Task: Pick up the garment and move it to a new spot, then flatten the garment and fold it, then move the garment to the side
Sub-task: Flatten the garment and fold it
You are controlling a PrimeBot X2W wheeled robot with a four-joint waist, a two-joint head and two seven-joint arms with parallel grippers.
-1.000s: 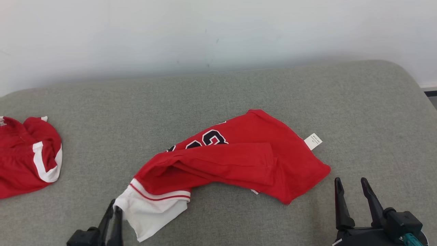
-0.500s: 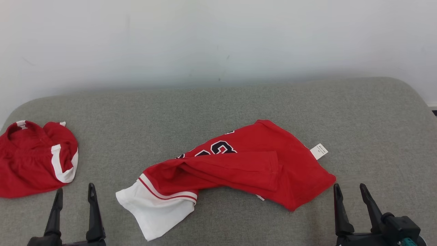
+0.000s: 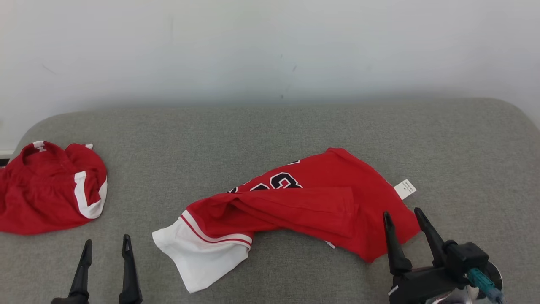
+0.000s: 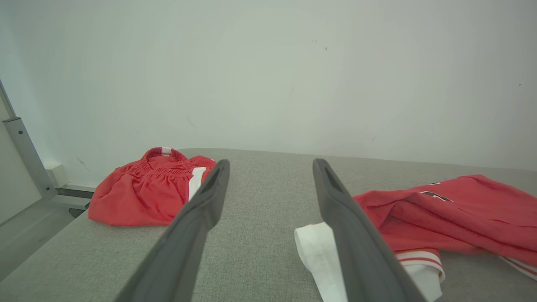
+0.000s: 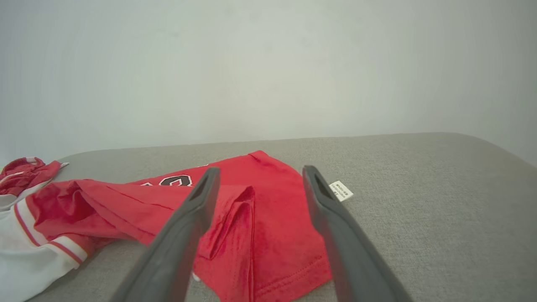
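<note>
Head view shows the garment (image 3: 312, 202) lying loose near the middle of the grey surface (image 3: 270, 126), stretched between the two tools, and their placement reads as a two-ended setup. The left tool (image 3: 106, 239) stands with its fingers spread wide and nothing between them. It is clear of the cloth, and the garment's white panel (image 3: 198, 257) lies just to its right and slightly ahead. The right tool (image 3: 401, 212) is equally wide and empty, its fingertips reaching over the red corner at the opposite end. In the right wrist view that hemmed corner sits between and just ahead of its fingers, though whether they touch the fabric cannot be told. With one tool at each end, the likely purpose is to take both ends and pull the cloth flat, since it is neither spread nor folded neatly yet. The garment is a red jersey, doubled over itself along its length, with a long ridge of fabric running from the left tool's side toward the right tool. Dark numerals (image 3: 278, 181) edged in white peek out beyond that ridge. Thin red stripes border the white panel, and a small white label (image 3: 405, 188) sticks out just ahead of the right tool's tips. A second red garment (image 3: 46, 190) lies bunched well to the left of the left tool, apart from all this.
</note>
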